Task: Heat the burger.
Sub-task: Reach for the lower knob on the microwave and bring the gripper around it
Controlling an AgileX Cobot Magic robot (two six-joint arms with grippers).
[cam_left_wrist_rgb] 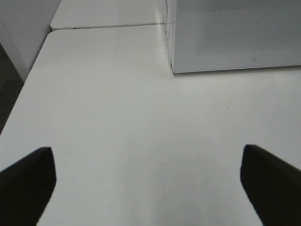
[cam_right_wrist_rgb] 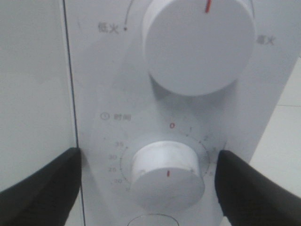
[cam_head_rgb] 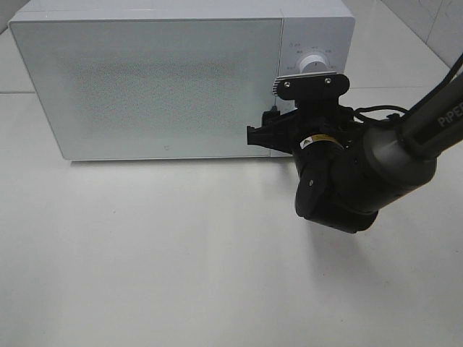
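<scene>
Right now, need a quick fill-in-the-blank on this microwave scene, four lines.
1. The microwave door is ___.
2. The right end effector has its jaws on either side of the knob ringed with ___.
3. The left end effector is ___ over the white table.
4. In the exterior view, the control panel is on the microwave's ___ side.

Missing words: closed; numbers; open; right
</scene>
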